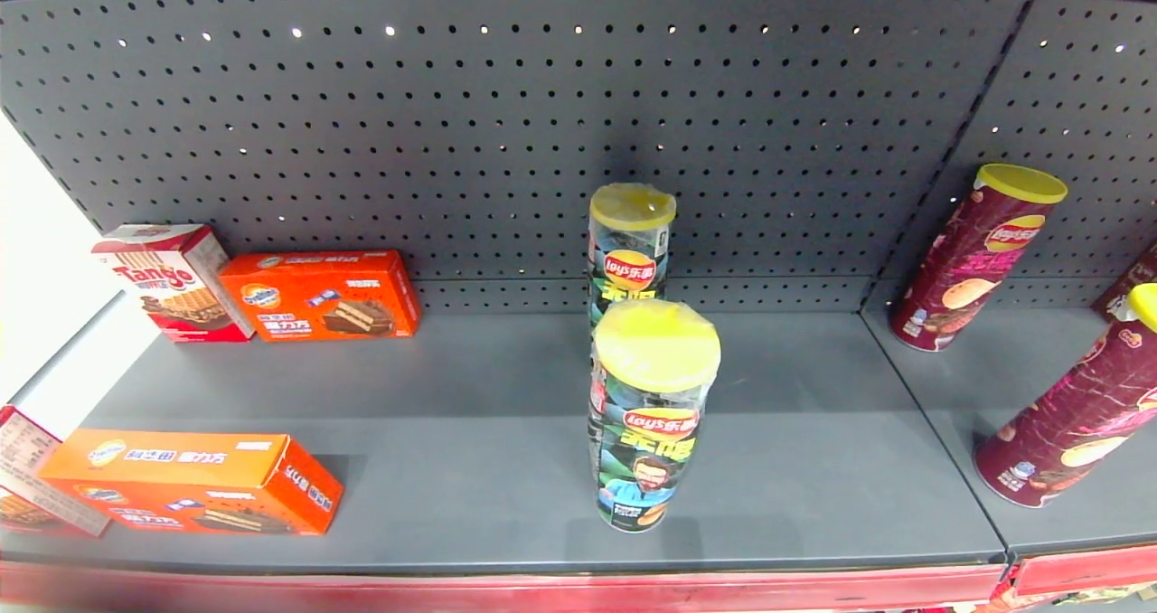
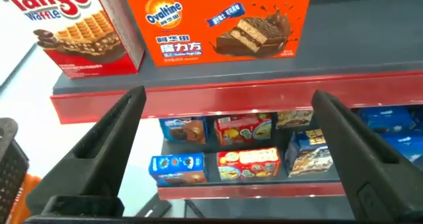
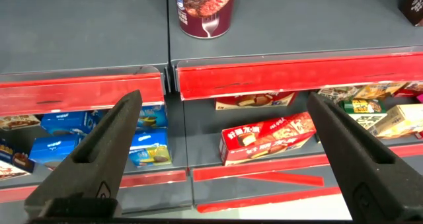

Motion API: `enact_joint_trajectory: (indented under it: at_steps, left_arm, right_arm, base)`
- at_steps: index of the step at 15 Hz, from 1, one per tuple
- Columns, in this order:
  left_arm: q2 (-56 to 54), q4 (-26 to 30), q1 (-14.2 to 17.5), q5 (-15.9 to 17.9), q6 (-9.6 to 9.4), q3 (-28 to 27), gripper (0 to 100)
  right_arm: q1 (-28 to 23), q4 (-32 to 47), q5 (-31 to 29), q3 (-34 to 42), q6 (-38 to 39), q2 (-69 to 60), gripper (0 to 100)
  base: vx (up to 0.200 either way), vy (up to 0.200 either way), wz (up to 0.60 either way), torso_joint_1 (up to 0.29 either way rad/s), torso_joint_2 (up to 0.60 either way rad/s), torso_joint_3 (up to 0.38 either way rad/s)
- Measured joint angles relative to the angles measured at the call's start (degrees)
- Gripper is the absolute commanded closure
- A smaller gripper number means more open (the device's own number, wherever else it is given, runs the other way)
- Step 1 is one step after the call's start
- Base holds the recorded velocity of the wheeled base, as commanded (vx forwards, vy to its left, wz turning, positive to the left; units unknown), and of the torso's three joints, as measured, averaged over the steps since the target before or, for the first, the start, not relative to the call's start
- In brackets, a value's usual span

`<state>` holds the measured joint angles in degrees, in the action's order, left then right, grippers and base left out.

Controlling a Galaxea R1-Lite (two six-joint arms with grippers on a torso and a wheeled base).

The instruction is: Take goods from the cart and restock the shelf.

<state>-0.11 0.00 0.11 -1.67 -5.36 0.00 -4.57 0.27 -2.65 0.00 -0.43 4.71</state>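
Two green chip cans with yellow lids stand upright mid-shelf, one near the front [image 1: 653, 414] and one behind it [image 1: 630, 242]. The grey shelf [image 1: 452, 414] has a red front edge. My left gripper [image 2: 225, 164] hangs open and empty in front of the red shelf edge [image 2: 264, 92], below an orange chocolate box [image 2: 218, 22] and a wafer box [image 2: 73, 26]. My right gripper [image 3: 225, 161] is also open and empty, facing the red shelf edge [image 3: 297, 75] under a dark-red can [image 3: 203, 9].
Orange boxes lie at the shelf's front left [image 1: 194, 482] and back left [image 1: 321, 294], beside a wafer box [image 1: 172, 280]. Two dark-red cans [image 1: 981, 256] [image 1: 1076, 414] stand on the right bay. Lower shelves hold small snack boxes [image 2: 248, 164] [image 3: 268, 138]. Pegboard backs the shelf.
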Motion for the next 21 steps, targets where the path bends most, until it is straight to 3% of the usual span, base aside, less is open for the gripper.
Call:
enact_joint_trajectory:
  at_steps: [3,4,6,12,14,17,21]
  left_arm:
    - [0.0,0.18,0.0,7.17,-0.71,0.0,0]
    - [0.0,0.22,-0.01,7.8,-0.6,0.0,0]
    - [0.01,0.22,-0.04,7.77,1.05,0.0,0]
    - [0.01,0.27,-0.11,7.68,0.96,-0.07,0]
    - [0.01,0.27,-0.11,7.08,0.99,-0.07,0]
    - [0.01,0.29,-0.09,6.81,2.26,-0.05,0]
    - [0.04,0.27,-0.11,7.24,1.21,-0.05,0]
  right_arm:
    - [0.0,-0.02,0.0,0.0,0.0,0.0,0]
    - [0.0,-0.02,0.0,0.0,0.0,0.0,0]
    - [0.0,0.0,0.66,0.0,-0.04,0.0,0]
    - [0.0,-0.02,1.15,0.0,-0.15,0.02,0]
    - [0.0,0.0,1.15,0.0,-0.17,0.02,0]
    - [-0.02,-0.02,1.15,0.0,-0.11,0.04,0]
    - [-0.05,0.0,1.15,0.0,-0.15,0.04,0]
  base:
    - [0.0,0.0,0.0,0.0,0.0,0.0]
    - [0.0,0.0,0.0,0.0,0.0,0.0]
    - [0.0,0.0,0.0,0.0,0.0,0.0]
    - [0.0,0.0,0.0,0.0,0.0,0.0]
    - [0.0,-0.2,0.0,0.002,0.0,0.005]
    - [0.0,0.0,0.0,0.0,0.0,0.0]
    - [-0.1,0.0,0.0,-0.003,0.0,0.004]
